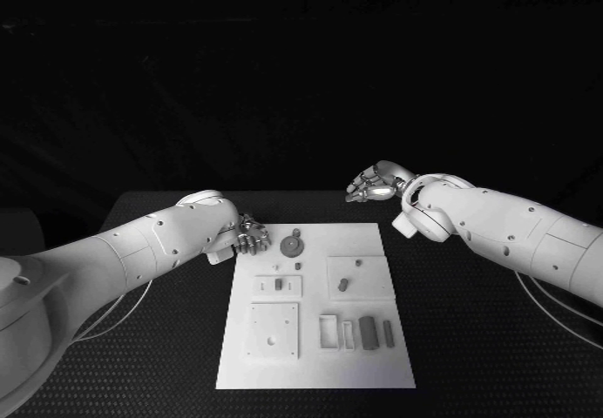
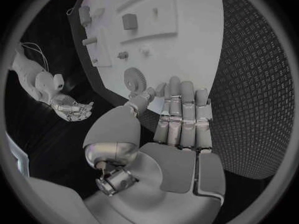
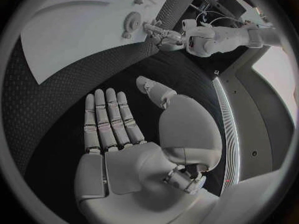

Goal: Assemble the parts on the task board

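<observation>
At the board's far-left corner the left hand (image 1: 252,235) hangs low over the black worktop (image 1: 503,348), fingers straight and side by side, holding nothing; in the left wrist view its fingertips (image 2: 181,92) reach just short of the gear (image 2: 133,77) that lies near the board's edge. The board (image 1: 315,370), a white plate, lies lengthwise in the middle of the worktop. The gear (image 1: 293,245) sits at its far end, just beside the left hand. Nearer, two raised white blocks lie side by side, carrying small grey parts, one (image 1: 279,283) on the left block and two (image 1: 343,284) on the right. In the near row a square white plate (image 1: 273,330) lies on the left, and to its right a white frame (image 1: 328,332), then an upright dark block (image 1: 367,332) and a thin grey bar (image 1: 389,332). Beyond the board's far-right corner the right hand (image 1: 375,183) is raised well above the worktop, palm open, fingers extended and slightly apart, empty, well apart from every part.
</observation>
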Robot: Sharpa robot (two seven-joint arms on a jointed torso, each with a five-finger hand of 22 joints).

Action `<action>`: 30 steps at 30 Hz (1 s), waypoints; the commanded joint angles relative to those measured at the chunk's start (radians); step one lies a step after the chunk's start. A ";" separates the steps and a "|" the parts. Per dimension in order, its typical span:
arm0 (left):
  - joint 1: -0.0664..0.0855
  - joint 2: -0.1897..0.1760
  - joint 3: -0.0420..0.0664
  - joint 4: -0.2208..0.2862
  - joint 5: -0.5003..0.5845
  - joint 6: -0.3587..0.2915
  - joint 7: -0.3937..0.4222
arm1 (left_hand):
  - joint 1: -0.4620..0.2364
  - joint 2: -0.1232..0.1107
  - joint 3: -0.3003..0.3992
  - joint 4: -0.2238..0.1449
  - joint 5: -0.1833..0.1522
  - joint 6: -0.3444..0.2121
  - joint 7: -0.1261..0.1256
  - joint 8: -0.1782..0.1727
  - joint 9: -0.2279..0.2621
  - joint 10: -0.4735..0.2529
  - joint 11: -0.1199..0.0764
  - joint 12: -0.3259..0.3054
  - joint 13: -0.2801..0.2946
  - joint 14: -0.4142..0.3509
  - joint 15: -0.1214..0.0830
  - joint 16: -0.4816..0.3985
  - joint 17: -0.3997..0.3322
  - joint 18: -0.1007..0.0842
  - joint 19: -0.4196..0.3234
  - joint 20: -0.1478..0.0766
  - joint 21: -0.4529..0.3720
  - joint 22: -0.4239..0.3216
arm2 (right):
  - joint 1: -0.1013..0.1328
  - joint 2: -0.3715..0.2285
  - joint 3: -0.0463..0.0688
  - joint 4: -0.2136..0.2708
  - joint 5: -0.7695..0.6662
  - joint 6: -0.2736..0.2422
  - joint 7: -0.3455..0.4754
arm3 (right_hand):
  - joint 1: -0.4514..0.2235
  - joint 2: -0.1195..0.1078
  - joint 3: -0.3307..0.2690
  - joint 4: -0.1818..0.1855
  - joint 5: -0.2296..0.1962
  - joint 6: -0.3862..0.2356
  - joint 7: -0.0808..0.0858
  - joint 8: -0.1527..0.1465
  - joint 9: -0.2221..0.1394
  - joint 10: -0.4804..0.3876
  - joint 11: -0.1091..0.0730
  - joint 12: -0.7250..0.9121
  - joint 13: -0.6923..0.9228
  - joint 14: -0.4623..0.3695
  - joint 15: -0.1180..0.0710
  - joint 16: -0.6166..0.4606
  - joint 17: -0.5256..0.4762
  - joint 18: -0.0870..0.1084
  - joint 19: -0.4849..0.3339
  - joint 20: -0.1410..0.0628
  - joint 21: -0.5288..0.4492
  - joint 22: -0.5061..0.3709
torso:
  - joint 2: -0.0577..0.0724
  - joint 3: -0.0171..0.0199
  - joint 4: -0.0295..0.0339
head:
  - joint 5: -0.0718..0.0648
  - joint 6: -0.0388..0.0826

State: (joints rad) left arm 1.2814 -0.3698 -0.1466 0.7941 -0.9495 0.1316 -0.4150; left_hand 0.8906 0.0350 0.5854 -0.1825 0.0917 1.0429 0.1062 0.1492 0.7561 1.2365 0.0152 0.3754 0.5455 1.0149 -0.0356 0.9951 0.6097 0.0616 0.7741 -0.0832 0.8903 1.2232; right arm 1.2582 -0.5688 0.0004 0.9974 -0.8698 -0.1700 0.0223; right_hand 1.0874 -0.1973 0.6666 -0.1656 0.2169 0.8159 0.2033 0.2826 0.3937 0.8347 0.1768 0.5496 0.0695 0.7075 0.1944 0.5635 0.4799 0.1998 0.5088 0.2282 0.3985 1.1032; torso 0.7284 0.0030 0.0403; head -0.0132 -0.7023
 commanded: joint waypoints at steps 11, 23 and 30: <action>-0.003 -0.008 -0.001 0.005 0.023 -0.016 0.017 | 0.028 0.029 0.002 -0.016 0.027 0.014 -0.005 0.012 -0.003 0.017 -0.003 -0.009 -0.001 0.006 0.002 -0.009 0.004 -0.015 0.007 -0.047 -0.009 0.005 | 0.000 -0.001 0.000 -0.001 -0.004 0.010 0.008 | -0.003 0.005 -0.002 -0.003 0.007 -0.007 0.003 0.006 -0.002 -0.001 0.002 -0.005 -0.001 -0.008 -0.001 0.005 -0.001 -0.008 -0.006 0.001 -0.005 0.002 | 0.000 0.0002 0.0002 | 0.000 0.000; 0.003 -0.055 0.005 0.049 0.106 -0.081 -0.014 | 0.031 0.036 -0.006 -0.035 0.074 0.038 -0.014 0.031 -0.009 0.055 -0.012 -0.010 0.000 0.034 -0.010 0.002 0.016 -0.012 0.031 -0.057 -0.003 0.019 | 0.000 -0.006 0.000 -0.004 -0.003 0.010 0.010 | -0.003 0.004 -0.003 -0.003 0.007 -0.007 0.003 0.006 -0.002 -0.001 0.002 -0.005 -0.001 -0.008 -0.002 0.005 -0.002 -0.008 -0.007 0.001 -0.006 0.003 | -0.001 0.0001 0.0007 | -0.002 0.002; 0.030 -0.122 0.004 0.165 0.142 -0.094 -0.041 | 0.028 0.035 -0.008 -0.036 0.076 0.047 -0.018 0.038 -0.012 0.071 -0.015 -0.013 -0.001 0.046 -0.015 0.006 0.019 -0.011 0.039 -0.061 0.000 0.025 | 0.000 -0.011 0.000 -0.003 -0.003 0.008 0.010 | -0.003 0.004 -0.003 -0.004 0.006 -0.008 0.003 0.006 -0.002 -0.001 0.002 -0.006 -0.001 -0.009 -0.002 0.004 -0.002 -0.008 -0.007 0.001 -0.007 0.003 | -0.002 0.0016 0.0020 | 0.000 0.006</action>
State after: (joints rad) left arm 1.3061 -0.4851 -0.1432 0.9403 -0.8531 0.0618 -0.4346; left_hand 0.9200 0.0645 0.5768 -0.2127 0.1618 1.0837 0.0866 0.1827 0.7427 1.2991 0.0001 0.3670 0.5457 1.0543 -0.0531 0.9953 0.6280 0.0541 0.8044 -0.0927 0.8864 1.2471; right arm 1.2582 -0.5788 0.0004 0.9935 -0.8696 -0.1694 0.0227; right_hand 1.0874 -0.1973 0.6666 -0.1656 0.2169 0.8131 0.2059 0.2864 0.3928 0.8347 0.1768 0.5496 0.0695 0.7039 0.1909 0.5635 0.4790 0.1998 0.5088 0.2282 0.3985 1.1056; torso 0.7272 0.0035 0.0415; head -0.0137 -0.6983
